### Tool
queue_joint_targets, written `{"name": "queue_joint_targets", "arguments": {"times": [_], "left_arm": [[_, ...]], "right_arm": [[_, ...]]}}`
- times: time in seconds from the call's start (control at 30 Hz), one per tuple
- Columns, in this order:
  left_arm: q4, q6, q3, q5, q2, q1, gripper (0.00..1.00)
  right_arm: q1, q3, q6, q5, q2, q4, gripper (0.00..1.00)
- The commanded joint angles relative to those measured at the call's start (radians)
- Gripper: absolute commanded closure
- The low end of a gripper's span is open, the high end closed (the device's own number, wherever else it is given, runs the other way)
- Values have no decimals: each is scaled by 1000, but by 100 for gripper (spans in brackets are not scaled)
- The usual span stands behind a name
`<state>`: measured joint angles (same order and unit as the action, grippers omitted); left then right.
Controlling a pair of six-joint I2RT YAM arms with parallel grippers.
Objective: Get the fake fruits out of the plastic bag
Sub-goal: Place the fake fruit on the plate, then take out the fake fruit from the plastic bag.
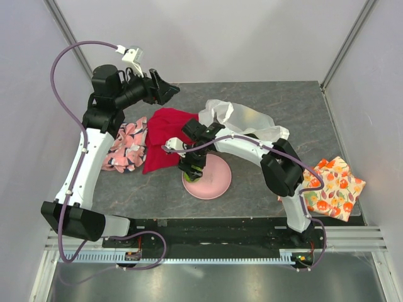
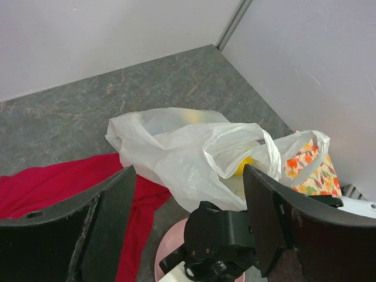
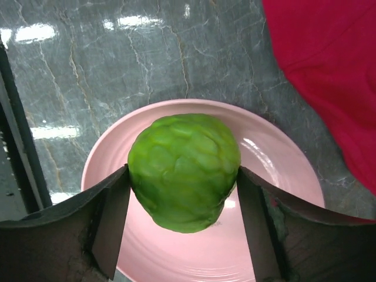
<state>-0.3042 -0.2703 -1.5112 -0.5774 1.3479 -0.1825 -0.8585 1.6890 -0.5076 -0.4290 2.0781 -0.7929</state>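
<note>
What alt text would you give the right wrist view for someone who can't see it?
A bumpy green fruit rests between the two dark fingers of the right gripper, on a pink plate. The plate sits on a grey marbled table, with a red cloth at upper right.

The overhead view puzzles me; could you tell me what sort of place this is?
Probably a robot test cell: white walls enclose a grey table, with two bolted arms and props: plastic bag, pink plate, green fruit.
</note>
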Motion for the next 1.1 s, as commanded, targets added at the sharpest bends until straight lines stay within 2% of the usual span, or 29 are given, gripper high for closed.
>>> {"name": "queue_joint_targets", "arguments": {"times": [0.0,0.07,0.13,0.23,0.3,0.37,0.47,0.6,0.67,0.7,0.73,0.77,0.87,1.07], "left_arm": [[39,19,2,-24,8,3,20],[56,11,3,10,8,3,18],[60,29,-3,17,5,3,17],[66,48,-20,36,11,3,16],[65,52,-29,36,19,3,16],[65,46,-32,22,26,3,16],[71,30,-32,-13,40,3,18],[82,16,-30,-68,53,3,20],[83,13,-21,-116,65,0,22],[88,11,-17,-124,69,-2,23],[89,10,-8,-125,74,-5,23],[91,5,-6,-125,83,-6,23],[105,-7,-4,-130,98,-12,24],[116,-18,-1,-133,117,-28,24]], "right_arm": [[-2,15,57,-33,-33,61,7],[6,55,60,-71,-79,41,2],[19,101,41,-96,-154,-15,2],[48,234,-18,-62,-220,-205,2],[119,302,-60,-74,-272,-345,2],[168,295,-75,-79,-314,-458,2],[243,185,-108,-65,-403,-538,9],[332,26,-141,25,-521,-529,23],[361,-40,-128,56,-529,-473,30],[374,-58,-96,115,-524,-436,33],[380,-66,-82,125,-514,-416,35],[384,-77,-53,142,-500,-376,42],[388,-88,19,211,-449,-281,51],[389,-80,84,355,-326,-200,59]]}}
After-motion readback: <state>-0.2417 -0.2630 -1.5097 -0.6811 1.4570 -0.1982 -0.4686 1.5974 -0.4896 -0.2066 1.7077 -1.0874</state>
